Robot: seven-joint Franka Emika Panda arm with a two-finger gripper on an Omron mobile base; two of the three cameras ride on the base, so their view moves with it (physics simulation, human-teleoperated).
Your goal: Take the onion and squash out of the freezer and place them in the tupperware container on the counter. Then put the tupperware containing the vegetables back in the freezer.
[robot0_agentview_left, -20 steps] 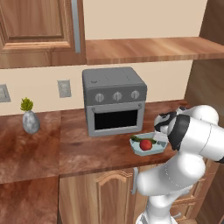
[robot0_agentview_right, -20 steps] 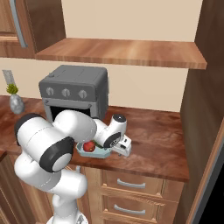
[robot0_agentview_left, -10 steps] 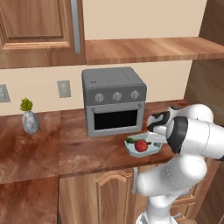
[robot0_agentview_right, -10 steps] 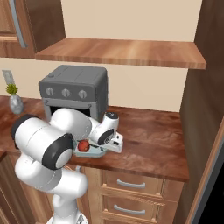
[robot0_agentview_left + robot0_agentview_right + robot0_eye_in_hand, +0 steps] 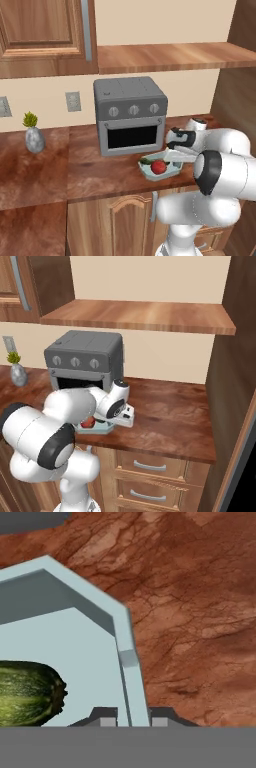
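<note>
The pale blue-green tupperware container (image 5: 172,172) (image 5: 103,429) (image 5: 75,637) rests at the counter's (image 5: 100,172) front edge, just in front of the toaster oven. In it lie the red onion (image 5: 158,167) (image 5: 88,423) and the dark green squash (image 5: 146,161) (image 5: 27,693). My gripper (image 5: 171,158) (image 5: 114,418) (image 5: 132,714) is shut on the container's right rim, one fingertip on each side of the wall. I cannot tell whether the container is off the worktop. The freezer is out of view.
A grey toaster oven (image 5: 130,115) (image 5: 85,358) stands right behind the container. A small potted plant (image 5: 34,135) (image 5: 17,371) sits far left on the counter. A wooden shelf (image 5: 165,56) runs overhead. A tall wooden panel (image 5: 235,381) bounds the right side.
The gripper's jaws have shut on the container's rim. The hand and the container have shifted a little to the left along the counter.
</note>
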